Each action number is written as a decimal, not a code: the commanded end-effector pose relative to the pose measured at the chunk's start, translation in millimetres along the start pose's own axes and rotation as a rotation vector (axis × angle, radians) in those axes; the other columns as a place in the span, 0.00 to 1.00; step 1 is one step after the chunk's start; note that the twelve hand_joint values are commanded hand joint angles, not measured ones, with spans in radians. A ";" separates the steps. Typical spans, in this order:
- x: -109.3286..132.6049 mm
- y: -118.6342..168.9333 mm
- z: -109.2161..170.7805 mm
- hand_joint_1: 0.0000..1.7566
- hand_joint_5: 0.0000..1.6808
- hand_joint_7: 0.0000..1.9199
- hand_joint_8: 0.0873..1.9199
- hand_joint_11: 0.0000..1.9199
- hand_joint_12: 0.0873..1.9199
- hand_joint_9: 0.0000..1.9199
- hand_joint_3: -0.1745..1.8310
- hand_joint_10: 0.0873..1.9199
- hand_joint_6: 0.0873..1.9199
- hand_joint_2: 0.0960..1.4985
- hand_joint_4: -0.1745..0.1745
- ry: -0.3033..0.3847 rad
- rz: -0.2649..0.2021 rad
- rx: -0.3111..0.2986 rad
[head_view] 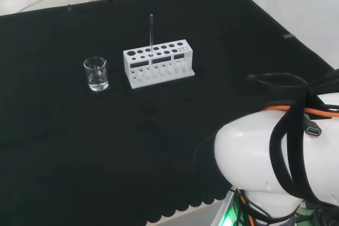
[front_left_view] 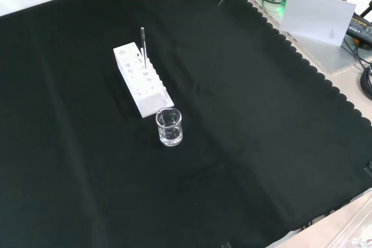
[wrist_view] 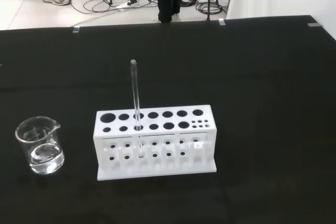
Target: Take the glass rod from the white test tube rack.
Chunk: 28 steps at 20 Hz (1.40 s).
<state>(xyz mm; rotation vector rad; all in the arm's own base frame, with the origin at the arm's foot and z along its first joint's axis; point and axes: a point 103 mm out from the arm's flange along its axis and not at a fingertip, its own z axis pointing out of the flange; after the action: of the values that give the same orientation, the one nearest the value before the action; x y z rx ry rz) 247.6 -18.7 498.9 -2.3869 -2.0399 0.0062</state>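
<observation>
Standing upright, glass rod in white test tube rack, beaker beside, hand's state untellable

Probably a lab: test tube rack, beaker, floor cables.

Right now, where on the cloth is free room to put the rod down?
In the front view, bare cloth spreads right of the rack and beaker. Only the spot where rack and beaker meet is crowded. The rod stands in the rack.
</observation>
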 end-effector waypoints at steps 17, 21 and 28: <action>-3.1 104.6 22.1 0.35 0.10 0.02 0.39 0.06 0.77 0.11 0.25 0.44 0.00 0.53 0.05 -0.003 -0.073 0.038; 14.8 118.0 24.5 0.36 0.11 0.03 0.39 0.07 0.77 0.12 0.25 0.44 0.00 0.53 0.05 -0.090 -0.114 -0.025; 10.9 152.1 35.6 0.37 0.14 0.08 0.41 0.17 0.73 0.24 0.28 0.42 0.00 0.52 0.02 -0.023 -0.086 0.081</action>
<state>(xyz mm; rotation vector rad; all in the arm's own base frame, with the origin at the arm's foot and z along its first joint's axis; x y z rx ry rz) 363.7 -29.7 475.8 -2.3350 -2.1115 0.0169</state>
